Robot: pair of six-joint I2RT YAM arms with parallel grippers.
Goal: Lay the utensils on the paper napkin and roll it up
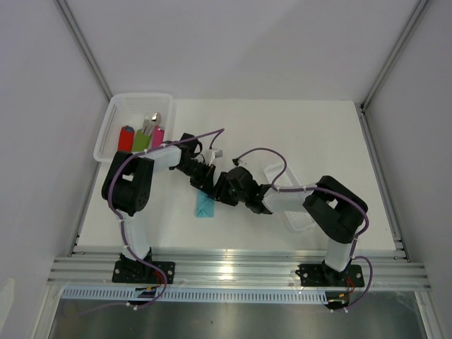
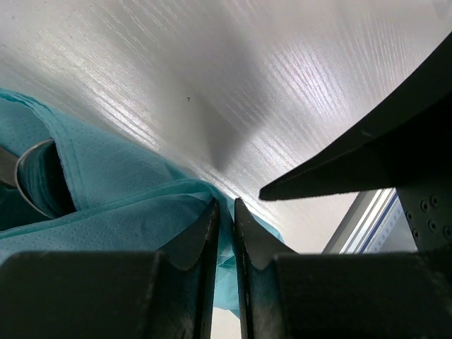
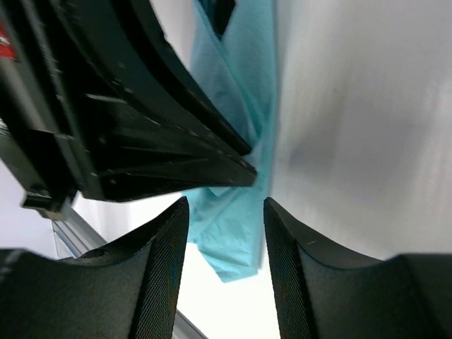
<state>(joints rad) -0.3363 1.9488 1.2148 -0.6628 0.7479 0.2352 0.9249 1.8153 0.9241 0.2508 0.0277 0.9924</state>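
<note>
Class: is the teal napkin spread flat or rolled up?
Rolled up: the paper napkin shows as a narrow bundle with overlapping folds.

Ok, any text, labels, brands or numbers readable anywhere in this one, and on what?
None readable: the paper napkin, the table and the white bin are plain.
A red patch on the black housing, at the right wrist view's edge, may be a label: cut off, unreadable.

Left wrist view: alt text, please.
The left tool, nearly closed, sits at the edge of the folded teal paper napkin on the white table. A curved silver edge, likely a utensil, shows in its fold; the other arm juts in at right.
</note>
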